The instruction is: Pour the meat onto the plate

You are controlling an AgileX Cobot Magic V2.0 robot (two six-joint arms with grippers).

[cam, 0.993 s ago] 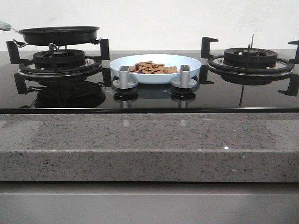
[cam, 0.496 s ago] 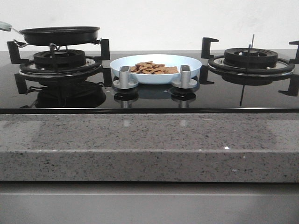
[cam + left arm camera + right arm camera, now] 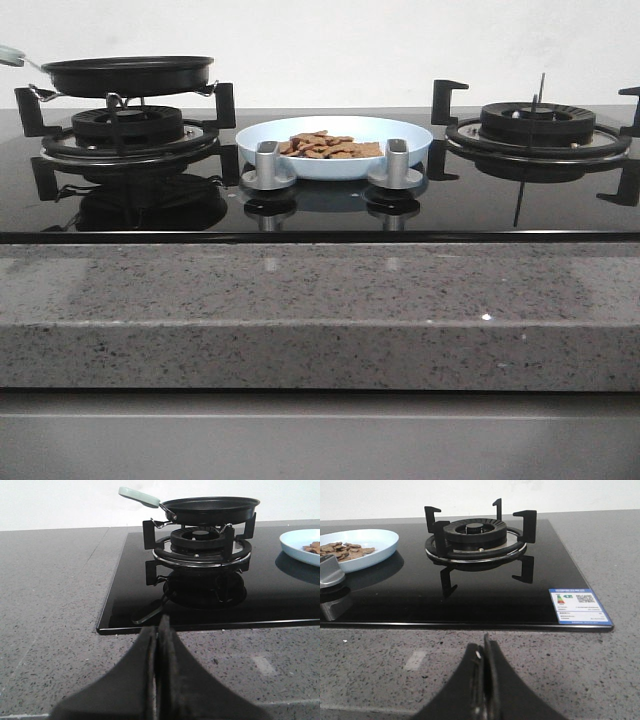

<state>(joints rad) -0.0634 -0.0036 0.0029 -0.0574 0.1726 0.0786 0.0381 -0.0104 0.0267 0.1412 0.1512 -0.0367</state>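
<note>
The left gripper (image 3: 157,645) hangs low over the stone surface (image 3: 55,605) in front of the stove, its fingers pressed together with nothing between them, and the right gripper (image 3: 485,665) sits the same way on its side, closed and empty. Beyond the left one, the black frying pan (image 3: 207,507) rests level on its burner (image 3: 197,545), the pale handle (image 3: 139,495) pointing away from the plate. The plate (image 3: 260,135) stands on the black glass between the two burners, just behind the two silver knobs (image 3: 266,165). The meat (image 3: 328,146) lies on it in a low heap of small flat reddish-brown pieces, near the middle, none spilled on the glass that I can see. To my eye the pouring is finished, so the thing to do well now is simply to keep both arms back and clear of the pan handle and plate rim.
</note>
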